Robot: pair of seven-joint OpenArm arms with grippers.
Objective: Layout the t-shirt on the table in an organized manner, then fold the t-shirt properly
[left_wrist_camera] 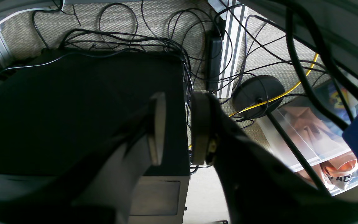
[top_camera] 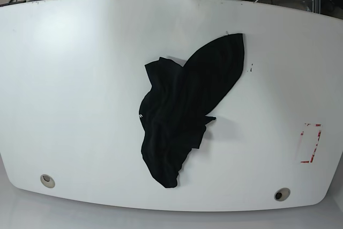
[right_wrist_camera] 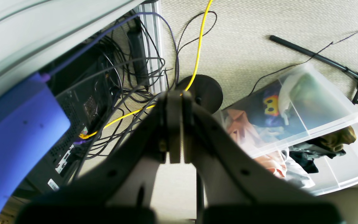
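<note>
A crumpled black t-shirt (top_camera: 182, 111) lies mid-counter (top_camera: 75, 79), long axis running from far right toward the near edge; both grippers sit beyond the far edge, the left gripper (left_wrist_camera: 179, 124) parted, the right gripper (right_wrist_camera: 176, 130) closed and empty.

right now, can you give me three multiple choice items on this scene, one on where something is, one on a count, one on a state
1. Where does the red dashed rectangle lie on the table in the base view?
A. near the right edge
B. near the left edge
C. under the shirt

2. How many round grey grommet holes show in the tabletop?
A. one
B. two
C. four

3. How does the t-shirt lie?
A. folded into a neat square
B. crumpled and unfolded
C. hanging off the edge

Answers:
1. A, the mark sits by the right edge, clear of the shirt.
2. B, one hole at the lower left, one at the lower right.
3. B, the black fabric is bunched and uneven mid-table.
</note>
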